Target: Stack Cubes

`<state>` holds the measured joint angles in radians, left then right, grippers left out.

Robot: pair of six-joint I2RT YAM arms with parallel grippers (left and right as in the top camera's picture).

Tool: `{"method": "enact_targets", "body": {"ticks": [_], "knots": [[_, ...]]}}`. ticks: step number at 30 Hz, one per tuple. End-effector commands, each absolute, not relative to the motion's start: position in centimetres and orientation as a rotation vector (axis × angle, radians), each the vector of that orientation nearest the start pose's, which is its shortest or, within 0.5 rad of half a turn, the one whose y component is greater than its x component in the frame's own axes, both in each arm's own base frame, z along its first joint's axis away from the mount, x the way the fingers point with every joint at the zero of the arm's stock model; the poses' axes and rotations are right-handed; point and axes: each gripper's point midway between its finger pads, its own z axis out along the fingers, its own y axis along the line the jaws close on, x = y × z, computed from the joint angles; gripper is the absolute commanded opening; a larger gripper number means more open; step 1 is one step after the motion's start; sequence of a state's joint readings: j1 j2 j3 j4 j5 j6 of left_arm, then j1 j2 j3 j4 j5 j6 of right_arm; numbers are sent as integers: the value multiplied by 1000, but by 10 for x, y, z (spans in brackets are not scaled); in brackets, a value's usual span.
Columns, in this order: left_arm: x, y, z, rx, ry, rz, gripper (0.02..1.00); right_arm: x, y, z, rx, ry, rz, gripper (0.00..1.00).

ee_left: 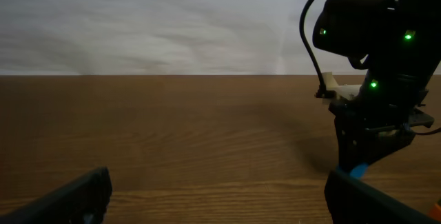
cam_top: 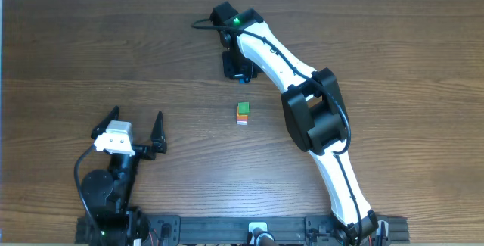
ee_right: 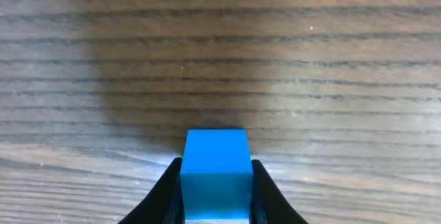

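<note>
My right fingers (ee_right: 162, 195) are clenched on the blue cube (ee_right: 215, 156), one finger pressed flat against each of two opposite sides. The cube's top face and near face show between them. The wood grain of the worktop (cam_top: 68, 42) runs crosswise under it, and a soft shadow spreads around the cube (whether its base sits on the wood or hangs just off it, I cannot tell). From above, my right arm (cam_top: 314, 117) stands at the right of the base rail and extends up and across the middle. That puts this grasp over the far part of the worktop, a little left of centre.

The other cubes stand as a small stack near the middle of the worktop, nearer to my bases than the blue cube and apart from it. A green cube (cam_top: 243, 108) is on top, an orange cube (cam_top: 242, 116) is directly under it and touching it, and a pale sliver at the foot is too small to name.

My left fingers (cam_top: 158, 125) are spread wide, released. They are held high over the left of the worktop, well apart from the stack and from the blue cube. Looking out between them, I see the wood of the worktop ahead. Off to one side is my right arm's dark wrist with its green lights, a bit of blue showing at its lower end.
</note>
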<state>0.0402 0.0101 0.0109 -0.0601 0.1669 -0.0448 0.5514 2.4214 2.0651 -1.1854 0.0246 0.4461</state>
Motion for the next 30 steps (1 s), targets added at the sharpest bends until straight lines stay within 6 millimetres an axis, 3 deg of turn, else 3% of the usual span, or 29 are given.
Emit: {"method": "enact_targets", "body": {"ticks": [1,7,13,23,26,30], "knots": [[245,-19,160,70,1630,-128,998,413,253,27,-154,3081,13,97],[245,-19,160,70,1630,-128,998,419,258,59,-159,3052,31,80],[245,-19,160,70,1630,-128,998,412,257,103,-168,3025,47,71],[245,-19,160,70,1630,-128,998,356,264,166,-268,2997,75,49],[245,-19,160,70,1630,-128,998,336,257,173,-241,3014,68,40],[245,-19,160,70,1630,-128,996,311,246,166,-193,3050,44,38]]}}
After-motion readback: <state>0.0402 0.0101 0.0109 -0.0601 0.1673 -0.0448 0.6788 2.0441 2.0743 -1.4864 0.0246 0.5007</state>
